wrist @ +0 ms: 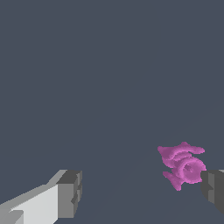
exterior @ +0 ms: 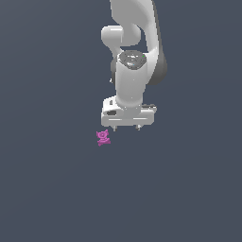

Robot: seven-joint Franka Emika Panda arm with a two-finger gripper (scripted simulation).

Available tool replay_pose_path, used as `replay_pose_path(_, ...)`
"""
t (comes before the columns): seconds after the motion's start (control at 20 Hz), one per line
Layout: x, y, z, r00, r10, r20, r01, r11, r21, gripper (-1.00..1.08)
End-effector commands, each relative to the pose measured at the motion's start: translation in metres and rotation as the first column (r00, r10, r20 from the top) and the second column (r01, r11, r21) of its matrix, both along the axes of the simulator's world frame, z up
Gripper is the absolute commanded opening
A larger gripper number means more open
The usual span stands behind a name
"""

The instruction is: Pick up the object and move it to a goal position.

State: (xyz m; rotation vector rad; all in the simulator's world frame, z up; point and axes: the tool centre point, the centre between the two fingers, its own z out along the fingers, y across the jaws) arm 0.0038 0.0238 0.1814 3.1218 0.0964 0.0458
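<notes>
Hovering over a plain dark grey floor [exterior: 52, 189], the white arm [exterior: 134, 52] reaches in from twelve o'clock in the exterior view, wrist pointed straight down. The gripper [exterior: 126, 127] sits at its end, two short fingertips [exterior: 114, 128] poking out beneath the pale block of the hand, set well apart. Wide open, that claw, and nothing between the fingers, nothing held.

And there's the object [exterior: 103, 137], a tiny magenta-pink lumpy figurine, lying at roughly eight o'clock from the gripper in the exterior view, just beside the nearer fingertip and outside the gap. It looks much narrower than the hand above it. Whether the fingertip is at floor height or above it, cannot tell from this angle.

Over to the wrist view: the figurine [wrist: 183, 165] shows its rounded lumps and stubby limbs clearly, sitting right up against one dark grey finger pad [wrist: 213, 189]; whether the two actually touch is hard to say. The other pad [wrist: 70, 193], on its white finger, stands far off across the frame, with bare grey floor [wrist: 109, 87] filling the span between the two.
</notes>
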Motion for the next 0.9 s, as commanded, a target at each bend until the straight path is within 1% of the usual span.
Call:
replay_pose_path(0.0, 0.000, 0.000, 0.000, 1.000, 0.000, 0.000, 0.000, 1.000, 0.000, 1.00)
replay_pose_path(0.45, 0.004, -0.016, 0.020, 0.999, -0.049, 0.014, 0.049, 0.999, 0.016, 1.00)
replay_pose_path(0.65, 0.004, -0.016, 0.018, 0.999, -0.044, 0.013, 0.044, 0.999, 0.015, 1.00)
replay_pose_path(0.85, 0.003, -0.023, 0.011, 0.999, -0.030, 0.010, 0.030, 0.999, 0.014, 1.00)
